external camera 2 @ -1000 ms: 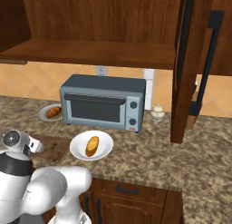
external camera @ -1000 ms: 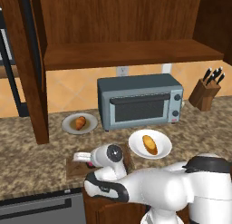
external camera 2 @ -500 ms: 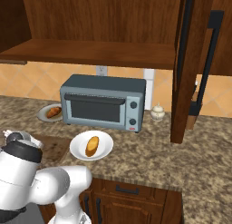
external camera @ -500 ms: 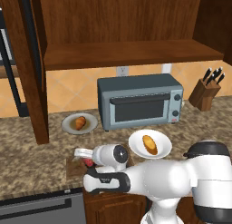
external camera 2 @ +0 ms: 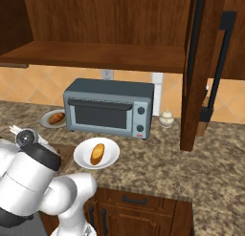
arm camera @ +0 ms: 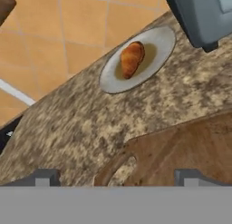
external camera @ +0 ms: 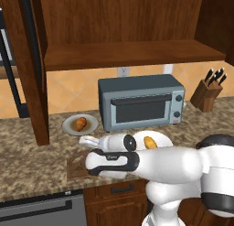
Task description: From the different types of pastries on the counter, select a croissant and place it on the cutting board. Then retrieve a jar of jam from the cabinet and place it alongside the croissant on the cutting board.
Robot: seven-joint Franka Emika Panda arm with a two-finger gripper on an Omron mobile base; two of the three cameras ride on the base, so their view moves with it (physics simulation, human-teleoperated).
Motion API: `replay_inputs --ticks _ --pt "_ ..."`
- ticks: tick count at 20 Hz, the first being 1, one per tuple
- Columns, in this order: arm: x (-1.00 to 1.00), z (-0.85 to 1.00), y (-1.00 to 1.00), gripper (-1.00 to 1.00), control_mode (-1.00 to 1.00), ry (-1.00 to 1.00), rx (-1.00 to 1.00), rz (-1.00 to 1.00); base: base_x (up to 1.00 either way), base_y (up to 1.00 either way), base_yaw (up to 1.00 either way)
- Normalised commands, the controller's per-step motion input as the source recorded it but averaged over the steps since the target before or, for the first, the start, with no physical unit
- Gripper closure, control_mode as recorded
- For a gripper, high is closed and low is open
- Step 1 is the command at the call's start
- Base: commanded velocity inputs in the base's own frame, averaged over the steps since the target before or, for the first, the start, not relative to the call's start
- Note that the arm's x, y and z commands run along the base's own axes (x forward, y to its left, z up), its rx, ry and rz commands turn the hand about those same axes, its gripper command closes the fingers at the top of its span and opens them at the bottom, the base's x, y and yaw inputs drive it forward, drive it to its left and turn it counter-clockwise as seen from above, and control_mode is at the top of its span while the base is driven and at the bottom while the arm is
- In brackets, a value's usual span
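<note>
Moving away from the counter's front edge since the earlier frame, the arm now reaches over the cutting board (arm camera: 181, 146). Its pincer (arm camera: 115, 177) is released, holding nothing. The croissant (arm camera: 131, 59) sits on its grey plate (arm camera: 158, 51), far left on the table (arm camera: 68, 123). The jam is already placed; only the croissant remains.

cutting board (external camera: 77, 167) mostly behind arm

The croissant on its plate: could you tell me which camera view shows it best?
The hand view: the croissant sits large and unobstructed on its grey plate, above the gripper. Both base views show it small, left of the toaster oven.
</note>
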Motion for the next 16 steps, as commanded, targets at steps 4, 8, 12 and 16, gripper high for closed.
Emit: replay_inputs --ticks 4,8,12,16 --pt "0.89 0.54 0.04 -1.00 -1.00 0.93 -0.21 -0.14 0.00 0.00 0.00" --pt "0.38 0.48 0.32 -1.00 -1.00 0.37 -0.07 -0.08 0.00 0.00 0.00" --pt "0.18 0.60 0.23 -1.00 -1.00 0.11 0.00 0.00 0.00 0.00 0.00" --pt "0.57 1.00 0.12 -1.00 -1.00 0.34 -0.05 -0.01 0.00 0.00 0.00"
